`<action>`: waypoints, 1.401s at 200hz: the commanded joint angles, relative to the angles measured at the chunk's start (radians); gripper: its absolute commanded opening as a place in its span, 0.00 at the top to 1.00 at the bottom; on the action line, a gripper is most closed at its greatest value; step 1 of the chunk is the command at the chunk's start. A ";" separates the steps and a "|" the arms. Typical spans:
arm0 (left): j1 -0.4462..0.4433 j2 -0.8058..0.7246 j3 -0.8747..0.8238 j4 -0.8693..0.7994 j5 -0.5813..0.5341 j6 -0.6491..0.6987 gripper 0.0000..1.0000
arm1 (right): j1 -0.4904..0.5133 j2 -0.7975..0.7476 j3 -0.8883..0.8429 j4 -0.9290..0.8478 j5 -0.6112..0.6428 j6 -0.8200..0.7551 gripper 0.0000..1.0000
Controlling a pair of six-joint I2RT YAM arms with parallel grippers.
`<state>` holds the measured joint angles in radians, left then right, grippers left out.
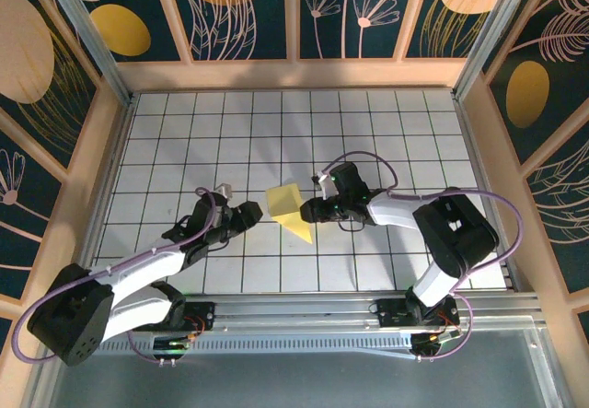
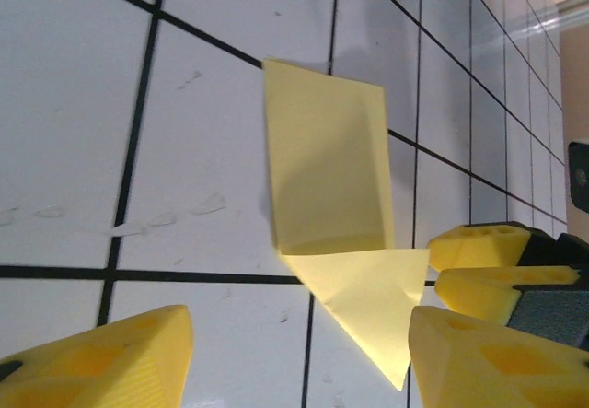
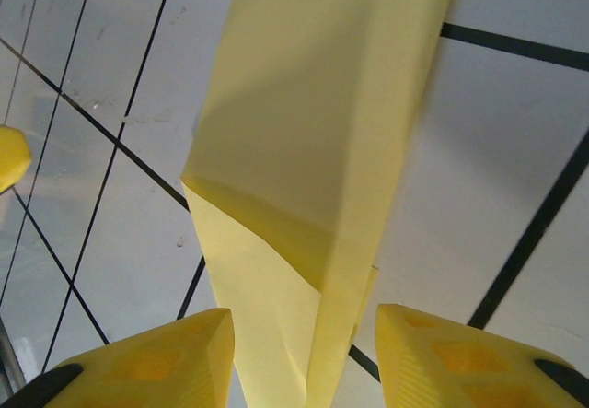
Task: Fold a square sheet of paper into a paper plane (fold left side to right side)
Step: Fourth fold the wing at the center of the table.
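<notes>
The bright yellow sheet of paper (image 1: 290, 210) lies creased and folded on the white grid table, tapering to a point at its near right end, like a partly made paper plane. One flap stands up off the table (image 2: 327, 164). My left gripper (image 1: 247, 216) sits just left of the paper, open, and its fingers point toward the paper without touching it. My right gripper (image 1: 309, 210) is at the paper's right edge, also open. The folded paper (image 3: 313, 150) runs between its yellow fingers (image 3: 152, 362) with a gap on each side.
The white tiled table (image 1: 386, 132) is walled by wooden rails and patterned panels at the back and sides. A metal rail (image 1: 304, 311) carrying both arm bases runs along the near edge. The right gripper's yellow fingertips (image 2: 479, 247) show in the left wrist view.
</notes>
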<state>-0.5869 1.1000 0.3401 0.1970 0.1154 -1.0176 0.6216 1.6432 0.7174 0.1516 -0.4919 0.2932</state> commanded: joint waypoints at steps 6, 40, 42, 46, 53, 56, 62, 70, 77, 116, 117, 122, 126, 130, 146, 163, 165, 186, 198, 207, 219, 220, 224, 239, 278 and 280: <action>0.008 -0.025 -0.019 0.012 -0.036 -0.066 0.34 | 0.009 0.024 0.013 0.072 -0.045 0.007 0.61; 0.014 -0.008 -0.024 0.058 -0.008 -0.082 0.24 | 0.009 0.019 0.008 0.085 -0.052 0.023 0.71; 0.013 -0.007 -0.024 0.062 -0.004 -0.084 0.24 | 0.009 0.018 0.008 0.085 -0.052 0.023 0.71; 0.016 -0.003 -0.025 0.077 0.006 -0.086 0.23 | 0.009 0.019 0.008 0.082 -0.053 0.023 0.72; 0.022 0.005 -0.025 0.093 0.026 -0.092 0.21 | 0.009 0.017 0.008 0.077 -0.052 0.021 0.74; 0.024 0.009 -0.025 0.104 0.033 -0.094 0.21 | 0.009 0.016 0.008 0.074 -0.050 0.021 0.74; 0.030 0.017 -0.023 0.118 0.049 -0.097 0.21 | 0.009 0.015 0.006 0.071 -0.049 0.020 0.75; 0.035 0.031 -0.018 0.133 0.068 -0.097 0.19 | 0.009 0.011 0.002 0.071 -0.047 0.020 0.76; 0.040 0.045 -0.013 0.147 0.086 -0.096 0.18 | 0.009 0.010 0.001 0.072 -0.048 0.020 0.76; 0.051 0.131 0.015 0.231 0.157 -0.108 0.16 | 0.009 0.021 -0.004 0.090 -0.056 0.029 0.76; 0.050 0.133 0.016 0.232 0.158 -0.108 0.16 | 0.009 0.022 -0.004 0.090 -0.056 0.030 0.76; 0.052 0.144 0.021 0.239 0.162 -0.109 0.16 | 0.009 0.022 -0.004 0.093 -0.056 0.032 0.77; 0.052 0.154 0.022 0.244 0.164 -0.109 0.16 | 0.009 0.024 -0.005 0.095 -0.058 0.033 0.78; 0.052 0.164 0.026 0.250 0.169 -0.111 0.16 | 0.008 0.025 -0.005 0.097 -0.061 0.034 0.80; 0.052 0.204 0.037 0.269 0.180 -0.116 0.16 | 0.008 0.024 -0.001 0.094 -0.066 0.036 0.92; 0.053 0.241 0.051 0.285 0.190 -0.121 0.16 | 0.008 -0.004 -0.003 0.086 -0.060 0.040 1.00; 0.053 0.245 0.051 0.288 0.191 -0.122 0.16 | 0.008 -0.008 -0.004 0.087 -0.057 0.043 1.00; 0.053 0.275 0.065 0.309 0.198 -0.123 0.17 | 0.007 -0.059 -0.016 0.088 -0.041 0.053 1.00; 0.053 0.295 0.075 0.315 0.198 -0.120 0.18 | 0.007 -0.084 -0.025 0.093 -0.043 0.061 1.00; 0.053 0.308 0.085 0.314 0.196 -0.121 0.20 | 0.006 -0.100 -0.033 0.101 -0.046 0.069 1.00; 0.053 0.329 0.095 0.324 0.204 -0.122 0.23 | 0.006 -0.119 -0.042 0.111 -0.051 0.076 1.00; 0.053 0.331 0.096 0.324 0.205 -0.122 0.23 | 0.005 -0.121 -0.043 0.112 -0.052 0.077 1.00; 0.053 0.338 0.100 0.329 0.208 -0.123 0.24 | 0.006 -0.125 -0.046 0.114 -0.053 0.080 1.00; 0.053 0.362 0.115 0.347 0.224 -0.124 0.28 | 0.006 -0.135 -0.057 0.119 -0.059 0.086 1.00; 0.053 0.422 0.155 0.359 0.249 -0.117 0.32 | 0.005 -0.152 -0.077 0.134 -0.065 0.100 1.00; 0.053 0.425 0.156 0.360 0.249 -0.117 0.33 | 0.005 -0.153 -0.077 0.134 -0.065 0.101 1.00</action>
<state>-0.5411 1.4906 0.4625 0.5007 0.3328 -1.1313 0.6243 1.5227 0.6624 0.2584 -0.5446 0.3763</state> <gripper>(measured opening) 0.681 0.052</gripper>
